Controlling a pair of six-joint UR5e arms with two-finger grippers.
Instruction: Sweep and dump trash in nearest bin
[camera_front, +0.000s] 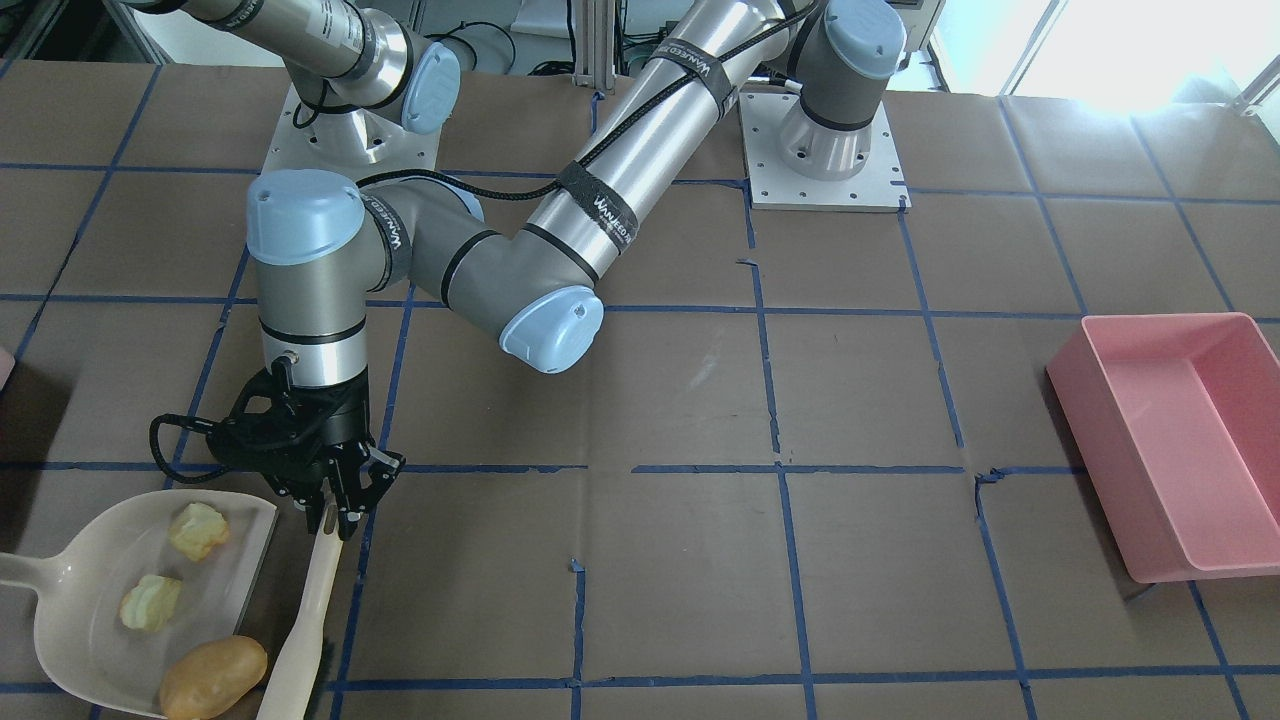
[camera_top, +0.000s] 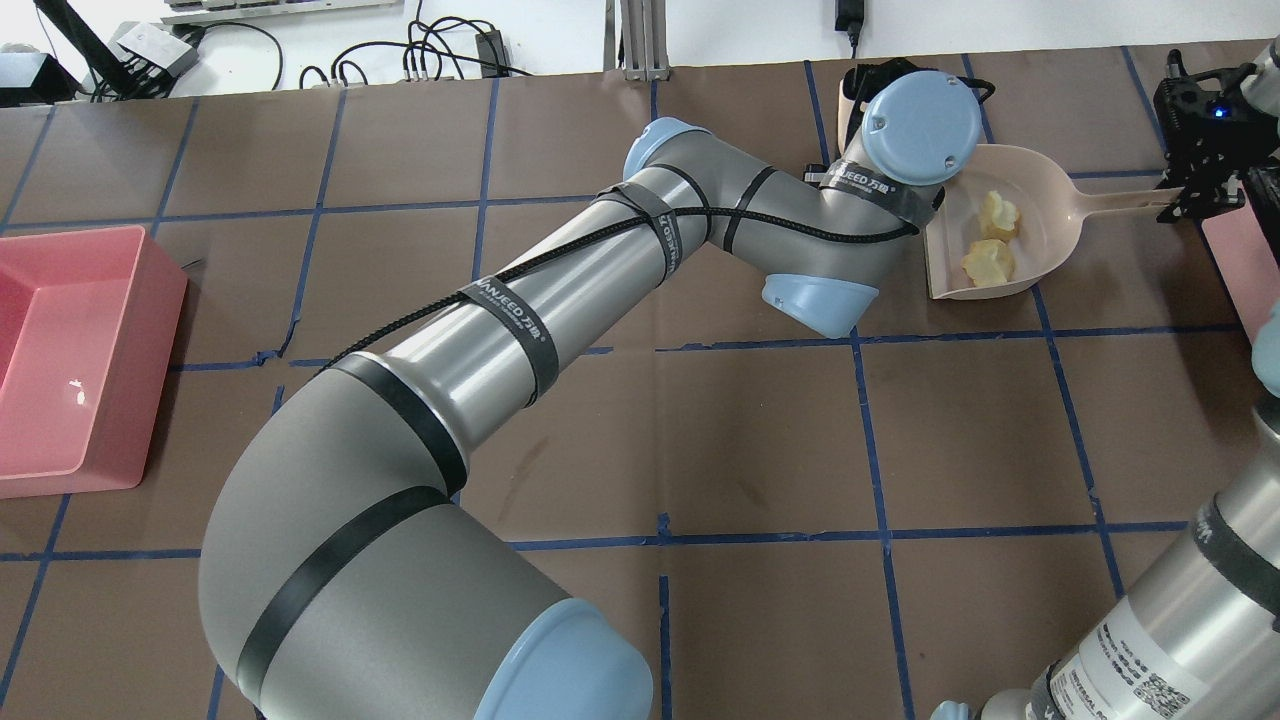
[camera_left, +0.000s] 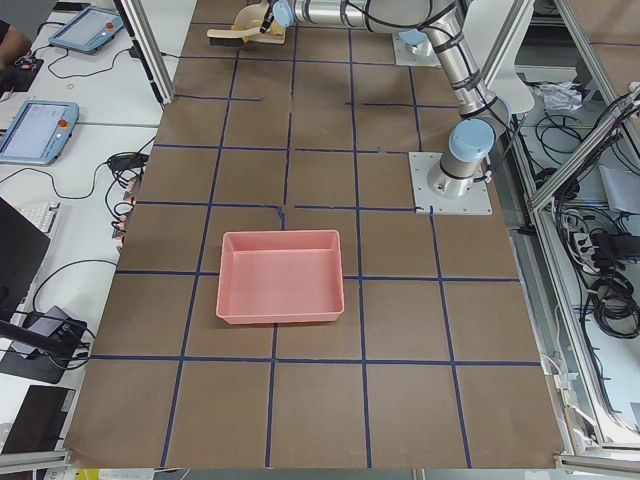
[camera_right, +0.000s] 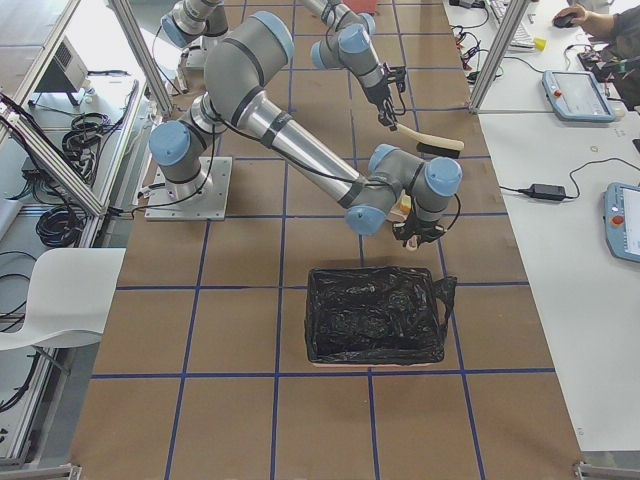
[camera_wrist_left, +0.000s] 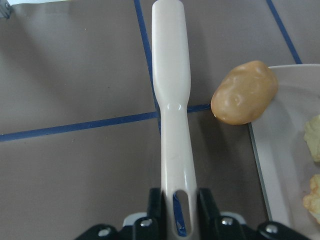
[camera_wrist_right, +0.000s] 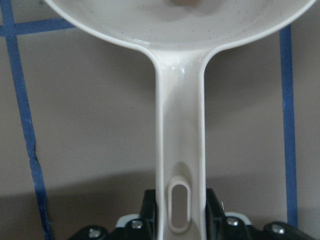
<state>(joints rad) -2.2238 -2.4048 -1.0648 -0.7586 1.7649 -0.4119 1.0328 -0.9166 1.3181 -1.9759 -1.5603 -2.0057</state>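
A beige dustpan (camera_front: 75, 620) lies at the front left of the front-facing view. Two pale yellow chunks (camera_front: 198, 530) (camera_front: 150, 602) lie inside it. The tan-brown potato lump (camera_front: 212, 677) sits at the pan's mouth, partly on its lip; it also shows in the left wrist view (camera_wrist_left: 245, 92). My left gripper (camera_front: 335, 512) is shut on the handle of a beige brush (camera_front: 310, 610), which lies just beside the potato. My right gripper (camera_top: 1190, 195) is shut on the dustpan handle (camera_wrist_right: 179, 130). In the overhead view my left wrist hides the potato and the brush.
A pink bin (camera_front: 1170, 440) stands far off on the table's other side, also in the overhead view (camera_top: 70, 350). A bin lined with a black bag (camera_right: 375, 315) stands close to the dustpan, just beyond my right gripper; its pink edge (camera_top: 1235, 250) shows in the overhead view.
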